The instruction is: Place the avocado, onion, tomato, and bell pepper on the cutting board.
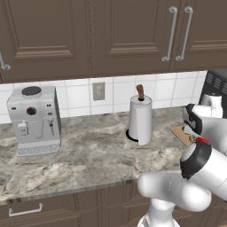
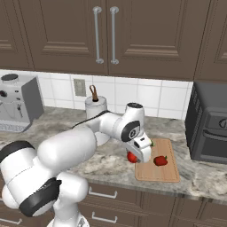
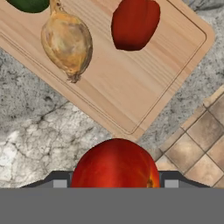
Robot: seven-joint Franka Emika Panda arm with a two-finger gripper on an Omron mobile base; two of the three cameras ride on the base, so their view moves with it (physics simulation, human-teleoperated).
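The light-brown cutting board (image 3: 127,87) lies on the marble counter near its front edge. On it rest the tan onion (image 3: 66,43), the red bell pepper (image 3: 133,24) and, at the top left corner of the hand view, the dark green avocado (image 3: 28,4). My gripper (image 3: 116,183) is shut on the round red tomato (image 3: 114,164), held just off the board's near corner. From the right base view the gripper (image 2: 141,153) holds the tomato (image 2: 131,157) at the left edge of the board (image 2: 159,173), with the bell pepper (image 2: 160,160) lying to its right.
A paper towel holder (image 1: 140,119) stands behind and left of the board. A coffee machine (image 1: 34,119) sits far left. A dark toaster oven (image 2: 209,122) stands right of the board. Wall cabinets hang overhead. Floor tiles (image 3: 197,148) show past the counter edge.
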